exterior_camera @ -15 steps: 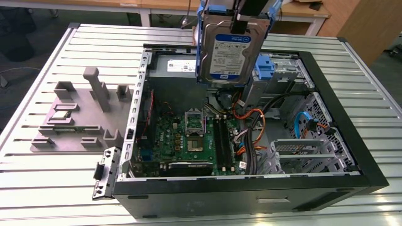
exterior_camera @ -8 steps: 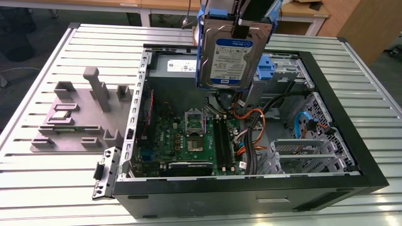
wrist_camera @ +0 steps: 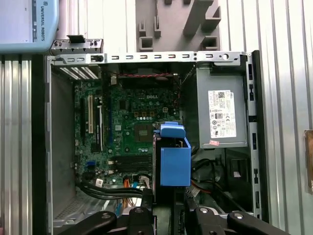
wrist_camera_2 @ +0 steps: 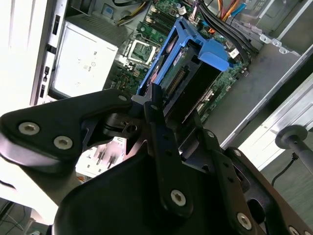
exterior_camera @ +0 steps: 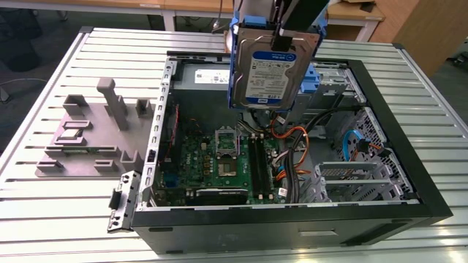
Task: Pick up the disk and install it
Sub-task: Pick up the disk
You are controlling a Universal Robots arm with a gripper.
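Note:
The disk [exterior_camera: 267, 68], a silver hard drive with a blue-and-white label and a blue plastic frame, hangs upright above the open computer case [exterior_camera: 409, 181]. My gripper [exterior_camera: 284, 39] is shut on its upper edge. In the second wrist view the black fingers [wrist_camera_2: 155, 112] clamp the disk [wrist_camera_2: 190, 73] from both sides, with the motherboard far below. In the first wrist view the disk [wrist_camera: 175, 159] appears edge-on as a blue block over the middle of the case, just past the gripper [wrist_camera: 168, 213].
The case lies on its side on a slatted metal table [exterior_camera: 66, 213]. Inside are the motherboard [exterior_camera: 219, 164], orange and black cables [exterior_camera: 292, 148], a metal drive cage [exterior_camera: 351, 175], a blue bracket [exterior_camera: 314, 76] and a grey power supply [wrist_camera: 221, 115]. A grey fixture [exterior_camera: 87, 137] stands at the exterior view's left.

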